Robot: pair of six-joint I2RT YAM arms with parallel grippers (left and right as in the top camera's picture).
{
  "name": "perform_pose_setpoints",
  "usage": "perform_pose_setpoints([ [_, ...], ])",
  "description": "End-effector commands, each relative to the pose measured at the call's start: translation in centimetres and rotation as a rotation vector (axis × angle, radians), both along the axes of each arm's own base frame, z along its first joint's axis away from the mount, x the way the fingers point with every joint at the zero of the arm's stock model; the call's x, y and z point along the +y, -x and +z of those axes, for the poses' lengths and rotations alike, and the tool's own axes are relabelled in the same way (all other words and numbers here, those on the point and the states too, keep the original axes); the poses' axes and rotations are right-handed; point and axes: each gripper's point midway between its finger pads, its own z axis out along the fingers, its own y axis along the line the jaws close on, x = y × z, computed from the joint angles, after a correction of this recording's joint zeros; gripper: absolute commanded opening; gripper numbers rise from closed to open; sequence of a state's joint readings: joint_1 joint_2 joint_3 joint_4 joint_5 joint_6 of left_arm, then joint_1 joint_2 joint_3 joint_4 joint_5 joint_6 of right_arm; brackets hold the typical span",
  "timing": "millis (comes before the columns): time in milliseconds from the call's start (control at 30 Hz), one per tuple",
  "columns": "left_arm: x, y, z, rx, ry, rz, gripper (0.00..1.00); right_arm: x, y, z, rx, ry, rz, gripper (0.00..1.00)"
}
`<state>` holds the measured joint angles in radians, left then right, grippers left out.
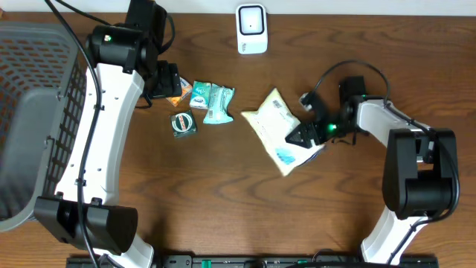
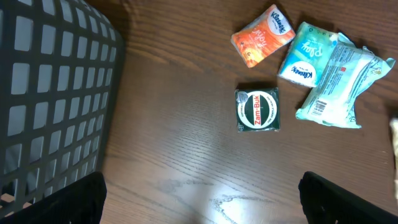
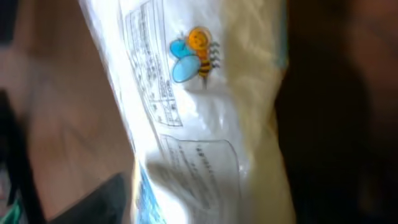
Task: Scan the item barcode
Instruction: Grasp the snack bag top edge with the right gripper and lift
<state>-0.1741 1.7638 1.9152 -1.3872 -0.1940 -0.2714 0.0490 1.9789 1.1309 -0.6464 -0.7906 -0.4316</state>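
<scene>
The item, a cream and white packet (image 1: 279, 130) with a bee print (image 3: 198, 53), lies tilted on the table right of centre. My right gripper (image 1: 309, 134) is at its right edge. In the right wrist view the packet (image 3: 205, 93) fills the space between the dark fingers (image 3: 102, 199), and blur hides whether they press on it. I cannot make out a barcode on it. The white scanner (image 1: 251, 28) stands at the table's back edge. My left gripper (image 2: 201, 199) hangs open over bare wood, near the small packs (image 1: 208, 100).
A grey mesh basket (image 1: 30, 112) fills the left side. Near the left gripper lie an orange Kleenex pack (image 2: 262, 36), a teal tissue pack (image 2: 308, 55), a white-green wipes pack (image 2: 342, 84) with a barcode showing, and a green Zam-Buk tin (image 2: 257, 110).
</scene>
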Motion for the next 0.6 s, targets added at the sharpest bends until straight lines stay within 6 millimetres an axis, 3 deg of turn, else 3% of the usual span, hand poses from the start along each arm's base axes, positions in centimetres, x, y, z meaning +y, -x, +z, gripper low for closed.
perform_pose_setpoints([
  [0,0.3,0.0,-0.2,0.010,-0.020,-0.004,0.98,1.4,1.8,-0.2,0.078,-0.066,-0.002,0.35],
  [100,0.3,0.0,-0.2,0.010,-0.020,-0.004,0.98,2.2,1.5,0.5,0.107,-0.112,-0.034,0.01],
  [267,0.3,0.0,-0.2,0.010,-0.020,-0.004,0.98,3.5,0.1,2.7,0.195,-0.260,-0.141,0.01],
  [433,0.3,0.0,-0.2,0.010,-0.020,-0.004,0.97,4.7,-1.0,8.4,0.126,-0.559,-0.064,0.01],
  [567,0.3,0.0,-0.2,0.010,-0.020,-0.004,0.97,4.7,-1.9,11.5,0.023,-0.592,-0.027,0.01],
])
